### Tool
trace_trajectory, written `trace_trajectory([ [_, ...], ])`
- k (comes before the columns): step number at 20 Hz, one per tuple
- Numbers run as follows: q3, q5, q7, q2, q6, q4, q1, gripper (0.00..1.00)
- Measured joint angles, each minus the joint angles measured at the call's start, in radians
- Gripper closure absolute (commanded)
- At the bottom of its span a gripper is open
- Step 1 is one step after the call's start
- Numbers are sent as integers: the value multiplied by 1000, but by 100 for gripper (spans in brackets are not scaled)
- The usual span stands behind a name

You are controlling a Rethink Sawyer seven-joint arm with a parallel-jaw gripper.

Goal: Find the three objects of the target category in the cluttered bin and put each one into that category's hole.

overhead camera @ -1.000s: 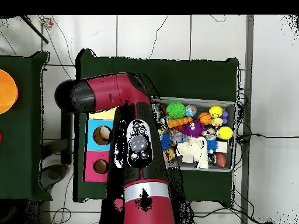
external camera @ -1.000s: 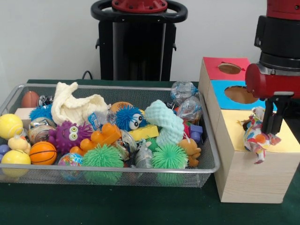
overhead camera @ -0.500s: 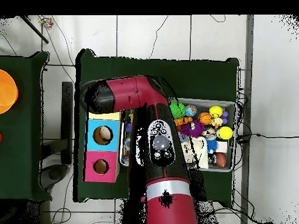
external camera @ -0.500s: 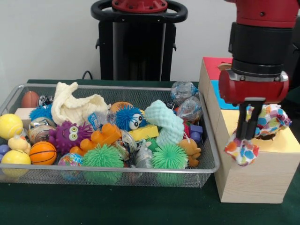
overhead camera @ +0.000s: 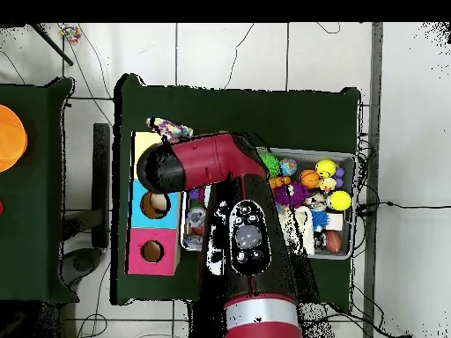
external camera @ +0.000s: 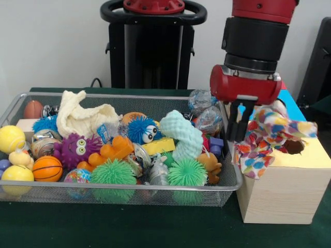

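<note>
While the wire bin (external camera: 234,175) takes up the left and middle of the front view, its load runs from two yellow balls (external camera: 10,138) and a small basketball (external camera: 47,168) at the left end, past a cream cloth (external camera: 83,118) heaped at the back and a purple fuzzy creature (external camera: 77,150) with big eyes in front of it. Next come an orange rubber toy (external camera: 111,151), a green spiky ball (external camera: 113,173) against the near wall, and a blue fuzzy ball (external camera: 143,129) with eyes. Right of that, a mint-green sponge piece (external camera: 181,133) arches over a yellow block (external camera: 159,146), with a second green spiky ball (external camera: 187,172) below it and two clear crinkled balls (external camera: 202,101) in the far right corner.

Just past the bin's right rim the gripper (external camera: 240,121) hangs from the red arm (external camera: 243,85), low between bin and wooden box (external camera: 274,194). The claw is clamped. Pinched in it, the spotted cloth (external camera: 269,137) hangs bunched over the box's yellow top, one end drooping over the box's left edge and the other lying beside the round hole (external camera: 295,147); the overhead view shows it (overhead camera: 169,130) at the yellow end of the box, beyond the blue section (overhead camera: 154,204) and the red section (overhead camera: 151,251)
</note>
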Motion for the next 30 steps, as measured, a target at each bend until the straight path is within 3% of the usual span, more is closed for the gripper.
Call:
trace_trajectory([
  [6,-70,-50,0,-53,0,70,88,100],
  [16,-97,-49,0,-129,0,163,208,100],
  [23,-96,-26,0,-175,0,216,207,100],
  [30,-70,4,0,-216,0,248,159,100],
])
